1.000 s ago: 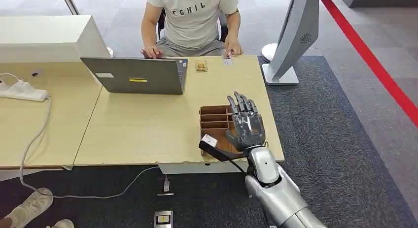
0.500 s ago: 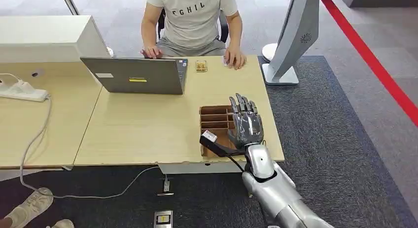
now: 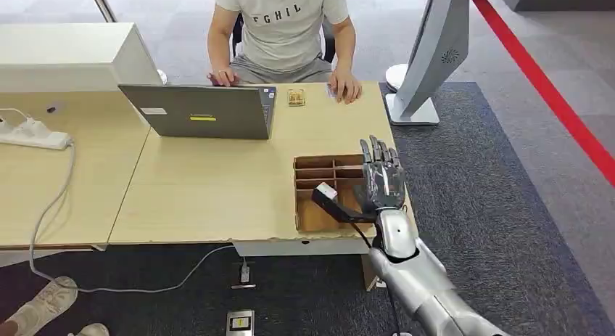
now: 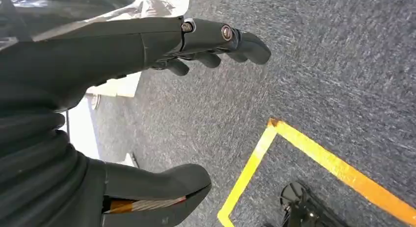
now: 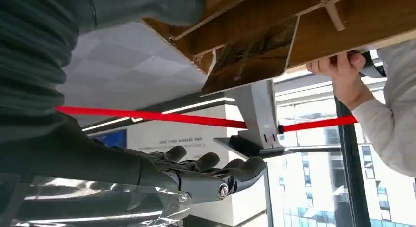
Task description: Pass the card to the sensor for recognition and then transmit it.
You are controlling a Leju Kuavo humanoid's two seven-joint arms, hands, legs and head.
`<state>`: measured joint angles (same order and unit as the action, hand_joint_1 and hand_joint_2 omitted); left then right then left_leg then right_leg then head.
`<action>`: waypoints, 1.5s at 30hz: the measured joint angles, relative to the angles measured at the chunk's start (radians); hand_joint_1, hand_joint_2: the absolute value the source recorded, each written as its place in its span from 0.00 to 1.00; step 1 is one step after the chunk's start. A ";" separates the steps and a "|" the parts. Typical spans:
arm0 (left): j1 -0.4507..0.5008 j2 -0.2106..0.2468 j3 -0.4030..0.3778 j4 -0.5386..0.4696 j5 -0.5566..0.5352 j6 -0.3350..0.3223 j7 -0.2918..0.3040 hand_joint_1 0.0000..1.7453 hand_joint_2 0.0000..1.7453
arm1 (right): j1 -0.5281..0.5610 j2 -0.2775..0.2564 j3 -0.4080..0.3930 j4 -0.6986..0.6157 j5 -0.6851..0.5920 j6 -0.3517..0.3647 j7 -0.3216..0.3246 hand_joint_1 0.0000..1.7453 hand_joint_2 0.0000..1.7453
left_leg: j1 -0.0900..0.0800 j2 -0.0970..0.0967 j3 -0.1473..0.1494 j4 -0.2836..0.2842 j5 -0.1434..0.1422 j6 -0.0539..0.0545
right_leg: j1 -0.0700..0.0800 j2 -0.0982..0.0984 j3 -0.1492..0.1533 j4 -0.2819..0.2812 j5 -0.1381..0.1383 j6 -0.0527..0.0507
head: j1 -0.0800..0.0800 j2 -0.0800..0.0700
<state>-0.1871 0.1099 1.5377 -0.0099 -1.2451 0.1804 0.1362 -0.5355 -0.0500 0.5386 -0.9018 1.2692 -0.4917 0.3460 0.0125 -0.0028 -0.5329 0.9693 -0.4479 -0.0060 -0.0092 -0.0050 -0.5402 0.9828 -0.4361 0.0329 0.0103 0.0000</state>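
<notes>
My right hand (image 3: 381,182) hovers with its fingers stretched out and apart over the right end of a wooden divided tray (image 3: 317,182); it holds nothing. The right wrist view shows those fingers (image 5: 211,174) bare beside the tray (image 5: 274,40). A person seated at the table's far side rests a hand (image 3: 346,85) on a small pale card (image 3: 331,91), which is mostly covered. My left hand (image 4: 122,55) hangs above grey carpet with its fingers and thumb apart and nothing in it.
A grey laptop (image 3: 207,111) stands at the table's far middle, with a small brown object (image 3: 295,97) beside it. A white kiosk stand (image 3: 428,60) rises off the table's right corner. At the left lie a power strip (image 3: 32,133) and a white box (image 3: 65,56).
My right hand has moved to the right and a little farther out, from over the tray's right half to its right end. The person's hand has settled over the card.
</notes>
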 joint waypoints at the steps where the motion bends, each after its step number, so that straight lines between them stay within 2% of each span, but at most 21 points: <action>1: 0.000 0.002 0.000 0.000 -0.004 -0.003 0.000 0.08 1.00 | 0.000 -0.004 -0.002 0.000 0.001 0.000 0.003 0.95 1.00 | 0.000 0.000 0.000 0.000 0.000 0.000 | 0.000 0.000 0.000 0.000 0.000 0.000 | 0.000 0.000; 9: 0.000 0.003 0.000 0.000 -0.013 -0.010 -0.001 0.08 1.00 | -0.001 -0.018 -0.016 0.000 0.006 0.005 0.001 0.93 1.00 | 0.000 0.000 0.000 0.000 0.000 0.000 | 0.000 0.000 0.000 0.000 0.000 0.000 | 0.000 0.000; 12: 0.000 0.003 0.000 0.000 -0.013 -0.010 -0.001 0.08 1.00 | -0.001 -0.018 -0.016 0.000 0.006 0.005 -0.002 0.87 1.00 | 0.000 0.000 0.000 0.000 0.000 0.000 | 0.000 0.000 0.000 0.000 0.000 0.000 | 0.000 0.000; 13: 0.000 0.003 0.000 0.000 -0.013 -0.010 0.000 0.08 1.00 | -0.001 -0.018 -0.016 0.000 0.008 0.005 -0.005 0.78 1.00 | 0.000 0.000 0.000 0.000 0.000 0.000 | 0.000 0.000 0.000 0.000 0.000 0.000 | 0.000 0.000; 14: 0.000 0.003 0.000 0.000 -0.013 -0.010 0.000 0.08 1.00 | -0.001 -0.018 -0.016 0.001 0.010 0.005 -0.007 0.31 1.00 | 0.000 0.000 0.000 0.000 0.000 0.000 | 0.000 0.000 0.000 0.000 0.000 0.000 | 0.000 0.000; 15: 0.000 0.003 0.000 0.000 -0.013 -0.010 0.000 0.08 1.00 | -0.001 -0.017 -0.015 0.003 0.011 0.005 -0.010 0.25 1.00 | 0.000 0.000 0.000 0.000 0.000 0.000 | 0.000 0.000 0.000 0.000 0.000 0.000 | 0.000 0.000; 16: 0.000 0.003 0.000 0.000 -0.013 -0.010 0.000 0.08 1.00 | -0.002 -0.016 -0.015 0.006 0.012 0.005 -0.014 0.03 1.00 | 0.000 0.000 0.000 0.000 0.000 0.000 | 0.000 0.000 0.000 0.000 0.000 0.000 | 0.000 0.000; 17: 0.000 0.003 0.000 0.000 -0.013 -0.010 0.000 0.08 1.00 | -0.002 -0.015 -0.015 0.007 0.012 0.005 -0.018 0.00 1.00 | 0.000 0.000 0.000 0.000 0.000 0.000 | 0.000 0.000 0.000 0.000 0.000 0.000 | 0.000 0.000; 25: 0.000 0.003 0.000 0.000 -0.016 -0.010 -0.004 0.08 1.00 | -0.002 -0.008 -0.015 0.015 0.015 0.005 -0.022 0.00 1.00 | 0.000 0.000 0.000 0.000 0.000 0.000 | 0.000 0.000 0.000 0.000 0.000 0.000 | 0.000 0.000; 35: 0.000 0.003 0.000 0.000 -0.022 -0.027 -0.010 0.08 1.00 | -0.002 -0.013 -0.016 0.015 0.027 0.016 0.010 0.00 1.00 | 0.000 0.000 0.000 0.000 0.000 0.000 | 0.000 0.000 0.000 0.000 0.000 0.000 | 0.000 0.000; 45: 0.001 0.011 0.000 0.000 -0.065 -0.061 -0.018 0.08 1.00 | -0.003 -0.022 -0.017 0.009 0.023 0.026 0.010 0.00 1.00 | 0.000 0.000 0.000 0.000 0.000 0.000 | 0.000 0.000 0.000 0.000 0.000 0.000 | 0.000 0.000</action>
<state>-0.1865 0.1205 1.5381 -0.0103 -1.3100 0.1198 0.1186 -0.5381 -0.0721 0.5215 -0.8927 1.2924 -0.4654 0.3563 0.0126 -0.0028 -0.5329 0.9692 -0.4479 -0.0060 -0.0092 -0.0050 -0.5400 0.9830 -0.4361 0.0328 0.0107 0.0000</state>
